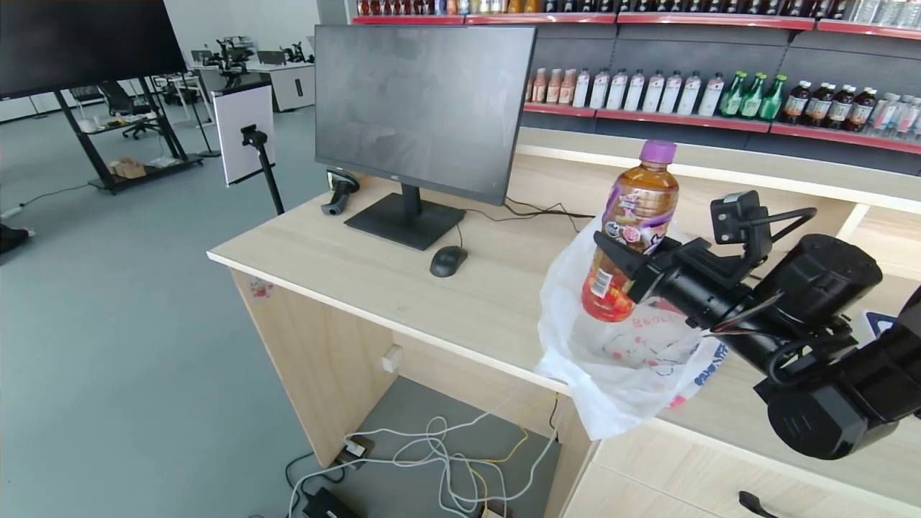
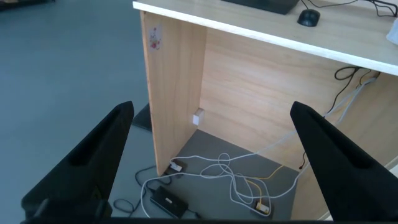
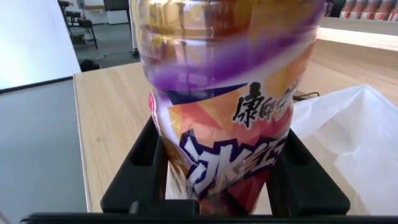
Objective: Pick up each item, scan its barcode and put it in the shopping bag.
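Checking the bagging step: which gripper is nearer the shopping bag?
Right. The right gripper holds the drink bottle just above the shopping bag; the left gripper is open over the floor, in front of the desk, away from the bag.

We record a light wooden desk [image 1: 403, 288] beneath the right hand [image 1: 624, 267], with a dark monitor [image 1: 424, 108] and a mouse [image 1: 447, 260] to that hand's left. Red-edged shelves [image 1: 683, 119] stand beyond the hand. The floor [image 1: 108, 324] is grey, and loose cables [image 1: 440, 460] lie under the desk.
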